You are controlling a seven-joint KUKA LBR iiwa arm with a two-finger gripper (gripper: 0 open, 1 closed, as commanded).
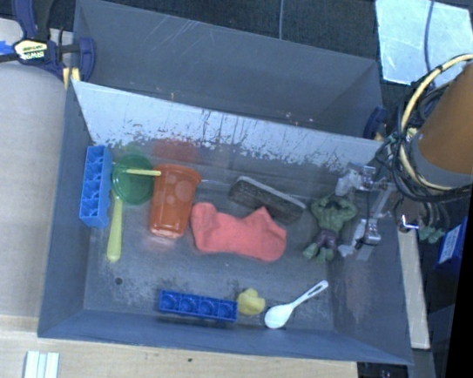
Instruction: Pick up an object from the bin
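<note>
The hand stood at the right wall of the bin, just beside a green figure. Whether it was open or closed could not be told. A sound pick required centring over the figure's torso, clear of the wall.

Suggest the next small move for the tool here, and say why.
Probably a short shift toward the view's left, to centre over the green toy figure before closing in. The tool hangs at the bin's right end, just beside that figure and close to the sloping wall. The figure is the nearest thing and lies apart from the pink cloth and the white spoon.
</note>
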